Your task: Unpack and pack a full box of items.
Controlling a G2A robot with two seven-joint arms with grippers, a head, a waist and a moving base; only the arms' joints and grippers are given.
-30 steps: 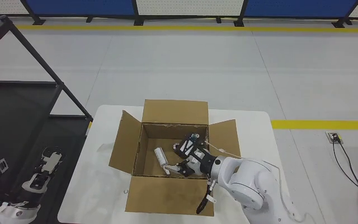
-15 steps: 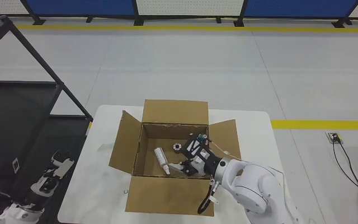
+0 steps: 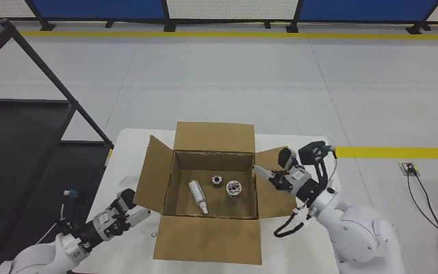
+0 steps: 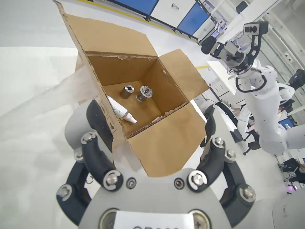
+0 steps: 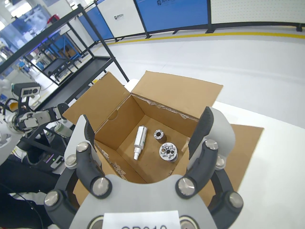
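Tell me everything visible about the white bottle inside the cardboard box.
The white cylindrical plastic-looking bottle lies on its side on the floor of the open brown cardboard box. Its labelled body narrows to a white nozzle cap. It touches only the floor, not the two grey metal parts beside it; no tool holds it.

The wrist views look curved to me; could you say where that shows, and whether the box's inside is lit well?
Right wrist view: the yellow line bows, a wide-lens bend; inside the box light is even, bottle and two metal parts visible. Left wrist view: the line curves likewise, the box floor equally well lit. Top view: the line runs straight.
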